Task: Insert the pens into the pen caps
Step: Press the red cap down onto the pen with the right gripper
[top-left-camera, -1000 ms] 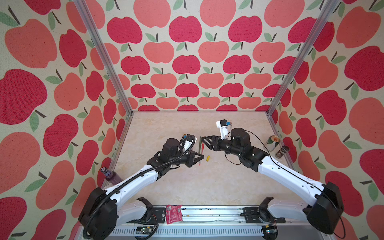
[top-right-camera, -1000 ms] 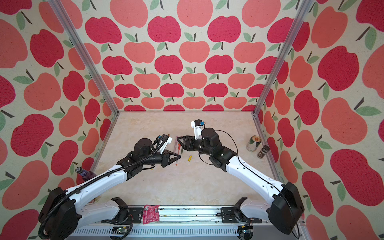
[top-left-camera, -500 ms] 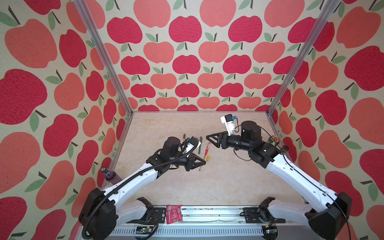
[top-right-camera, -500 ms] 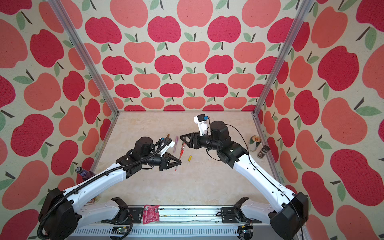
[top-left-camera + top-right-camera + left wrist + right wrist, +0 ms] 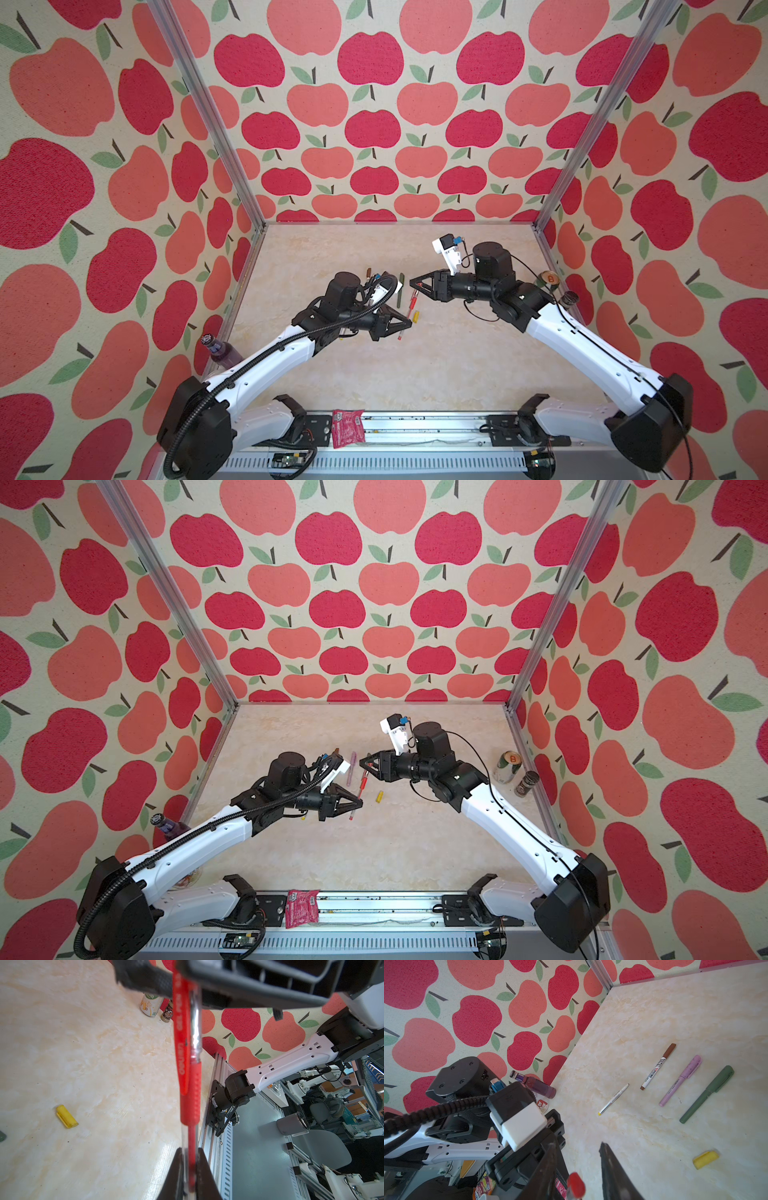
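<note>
On table (image 5: pixel 695 1012): 4 pens (image 5: pixel 707 1094), 1 yellow cap (image 5: pixel 705 1160).

We note a marbled surface (image 5: pixel 675 1012) carrying a yellow-tipped pen (image 5: pixel 613 1099), brown pen (image 5: pixel 658 1066), lilac pen (image 5: pixel 680 1081) and green pen (image 5: pixel 707 1095) side by side, with a yellow cap (image 5: pixel 705 1160) near them. A can (image 5: pixel 508 766), jar (image 5: pixel 526 783) and bottle (image 5: pixel 536 1087) stand at its edges.

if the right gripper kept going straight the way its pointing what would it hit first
Most likely the red pen: its clip end sits between the right gripper's open jaws, while the left gripper holds it crosswise. Depth is hard to judge.
</note>
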You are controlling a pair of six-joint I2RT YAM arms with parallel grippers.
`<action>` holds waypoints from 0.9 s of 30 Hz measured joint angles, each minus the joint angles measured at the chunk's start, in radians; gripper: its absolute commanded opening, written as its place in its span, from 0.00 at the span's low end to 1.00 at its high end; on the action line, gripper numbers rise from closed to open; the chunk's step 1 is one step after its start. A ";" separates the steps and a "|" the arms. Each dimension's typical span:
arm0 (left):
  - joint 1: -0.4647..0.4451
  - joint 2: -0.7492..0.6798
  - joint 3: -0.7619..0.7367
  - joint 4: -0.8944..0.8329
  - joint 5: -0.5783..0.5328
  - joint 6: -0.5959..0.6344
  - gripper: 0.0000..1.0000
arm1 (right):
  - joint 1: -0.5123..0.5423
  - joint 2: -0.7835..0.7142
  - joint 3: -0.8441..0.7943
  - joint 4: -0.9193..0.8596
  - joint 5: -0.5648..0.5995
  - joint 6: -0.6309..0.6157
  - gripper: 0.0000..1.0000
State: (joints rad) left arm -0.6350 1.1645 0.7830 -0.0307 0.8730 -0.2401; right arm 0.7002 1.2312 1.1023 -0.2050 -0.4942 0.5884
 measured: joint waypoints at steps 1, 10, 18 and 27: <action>0.000 0.000 0.002 0.000 0.000 0.000 0.05 | 0.000 0.000 0.000 0.000 -0.002 0.001 0.29; 0.000 0.001 0.015 -0.006 -0.002 -0.001 0.05 | 0.002 0.002 0.000 0.002 -0.022 0.008 0.10; 0.000 0.001 0.024 -0.011 -0.027 0.000 0.04 | 0.005 0.003 0.000 0.014 -0.023 0.007 0.00; 0.001 0.000 0.024 0.055 -0.074 0.041 0.04 | -0.002 0.003 0.000 0.070 -0.021 0.007 0.00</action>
State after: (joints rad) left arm -0.6338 1.1648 0.8070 0.0246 0.7990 -0.1993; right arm 0.6979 1.2346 1.1023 -0.1352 -0.5152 0.5957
